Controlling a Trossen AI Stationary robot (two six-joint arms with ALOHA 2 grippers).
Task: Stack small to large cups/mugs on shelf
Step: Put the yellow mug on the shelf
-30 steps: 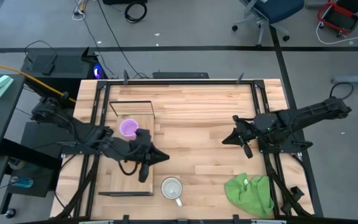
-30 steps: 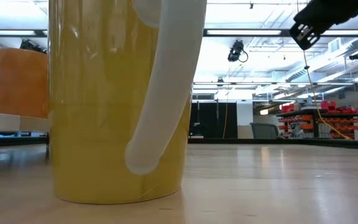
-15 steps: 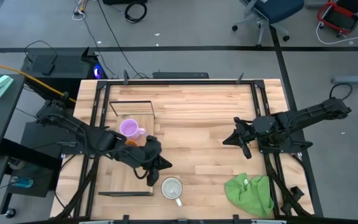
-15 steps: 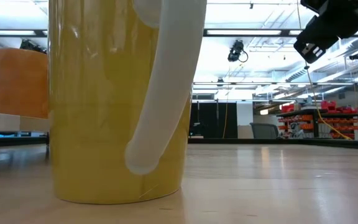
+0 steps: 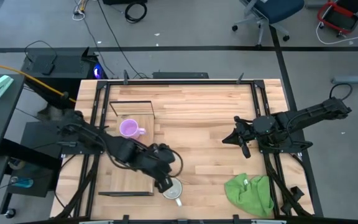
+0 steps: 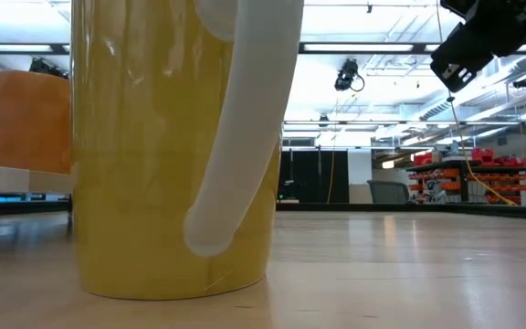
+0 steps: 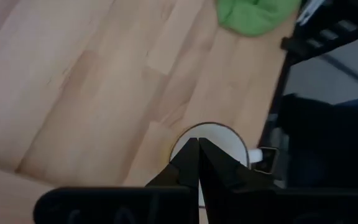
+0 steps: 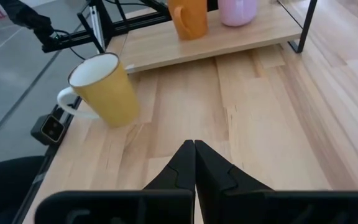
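Left claw (image 5: 165,185) moved down, now well above the yellow mug, orange mug hidden under the arm

You see a grey floor (image 5: 185,37) around the butcher-block table (image 5: 204,112), a blue office chair (image 5: 272,12) at far right, black cables (image 5: 132,9) at far left, and ceiling light strips (image 6: 363,46) overhead.

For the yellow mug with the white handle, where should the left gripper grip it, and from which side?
Probably from above, on the rim of the yellow mug: it stands upright, mouth open, on the table. Pinch the wall opposite its white handle. The left gripper hangs above its mouth, fingers together.
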